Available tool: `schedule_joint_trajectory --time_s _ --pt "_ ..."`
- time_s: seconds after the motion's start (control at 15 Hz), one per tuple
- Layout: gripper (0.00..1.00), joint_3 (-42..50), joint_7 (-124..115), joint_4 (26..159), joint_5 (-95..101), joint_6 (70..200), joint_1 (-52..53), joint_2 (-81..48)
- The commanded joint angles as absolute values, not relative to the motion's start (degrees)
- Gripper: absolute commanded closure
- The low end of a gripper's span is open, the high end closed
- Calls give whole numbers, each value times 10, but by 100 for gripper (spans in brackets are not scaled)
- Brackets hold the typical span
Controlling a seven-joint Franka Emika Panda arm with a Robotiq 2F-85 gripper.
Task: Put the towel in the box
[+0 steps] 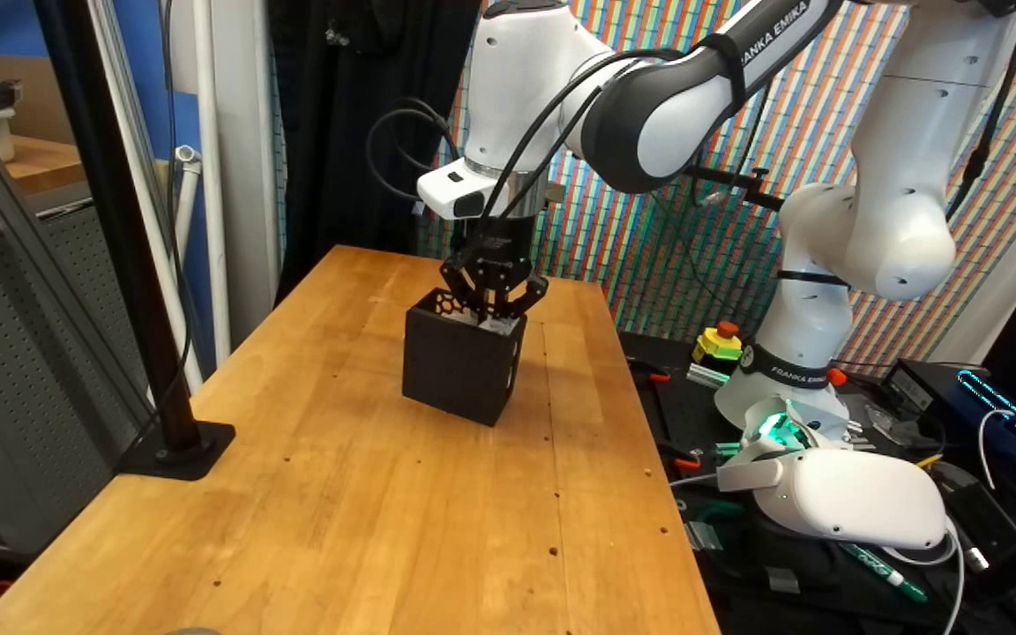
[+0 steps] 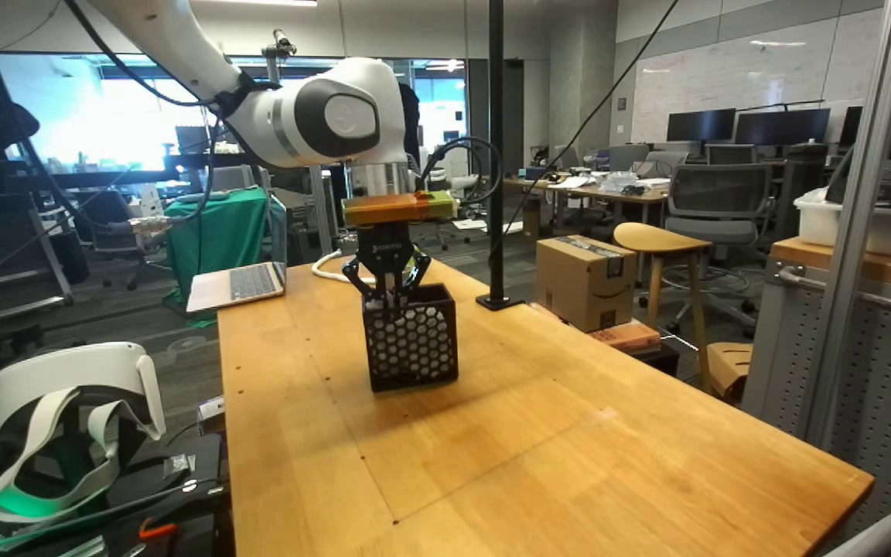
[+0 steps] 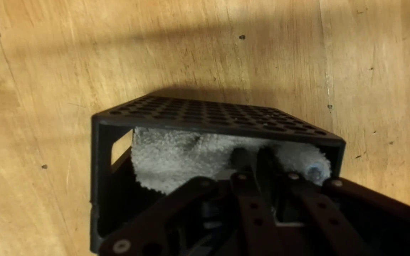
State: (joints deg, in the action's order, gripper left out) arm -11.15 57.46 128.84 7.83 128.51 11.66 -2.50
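Inside the box (image 1: 459,362), up against its honeycomb wall, we find the towel (image 3: 176,156), bunched into a thick roll; how deep it sits we cannot tell. Both exterior views show the box upright on the table (image 2: 530,433). Our gripper (image 3: 253,158) reaches down at the open top, its fingers close together with, as we read it, a fold of towel clamped between them. We take this for the placing step, nearly done: letting go and drawing clear remain. Next we should part the fingers, only modestly, since an end wall of the box stands near in the wrist view, then lift straight up. We would watch for towel clinging to the pads, and for a knuckle catching the rim and dragging the box along.
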Motion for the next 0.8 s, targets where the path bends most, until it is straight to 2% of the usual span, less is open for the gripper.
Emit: schedule_joint_trajectory --time_s 0.0,0.4,0.73 --pt "84 -110 607 1242 47 1279 104 -91" --pt "84 -100 568 1159 68 1247 84 -199" --pt "84 -97 548 1132 67 1231 74 -208"
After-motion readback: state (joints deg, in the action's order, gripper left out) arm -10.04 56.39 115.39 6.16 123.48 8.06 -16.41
